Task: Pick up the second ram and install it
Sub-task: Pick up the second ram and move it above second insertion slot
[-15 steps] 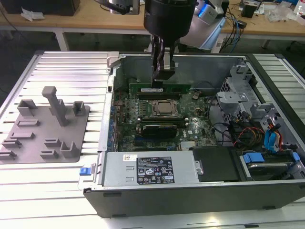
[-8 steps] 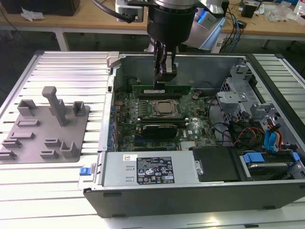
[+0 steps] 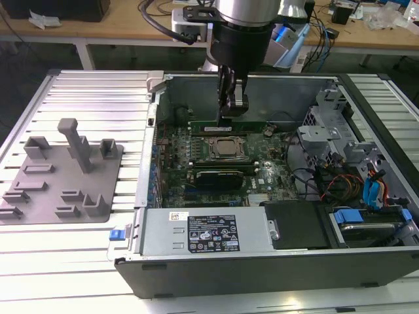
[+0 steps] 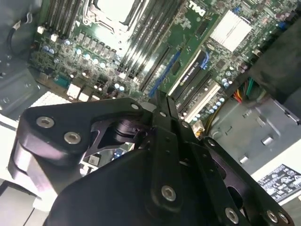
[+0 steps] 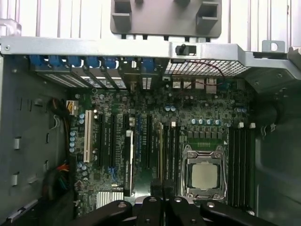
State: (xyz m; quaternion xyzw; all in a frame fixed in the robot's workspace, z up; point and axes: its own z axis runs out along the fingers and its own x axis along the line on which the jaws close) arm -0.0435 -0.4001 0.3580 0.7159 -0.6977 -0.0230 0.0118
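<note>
Second ram [image 3: 252,125] stands on edge on the mobo [image 3: 175,150], just beside the CPU socket [image 3: 226,148] on its far side. Long axis runs exterior view's left-right. Gripper [image 3: 229,116] fingers are pinched together, tips right at the stick's top edge, approx mid-length.

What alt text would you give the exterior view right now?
The gripper reaches down into an open computer case, just above the second ram, a green stick beside the CPU socket. A grey tray sits at the exterior view's left.
</note>
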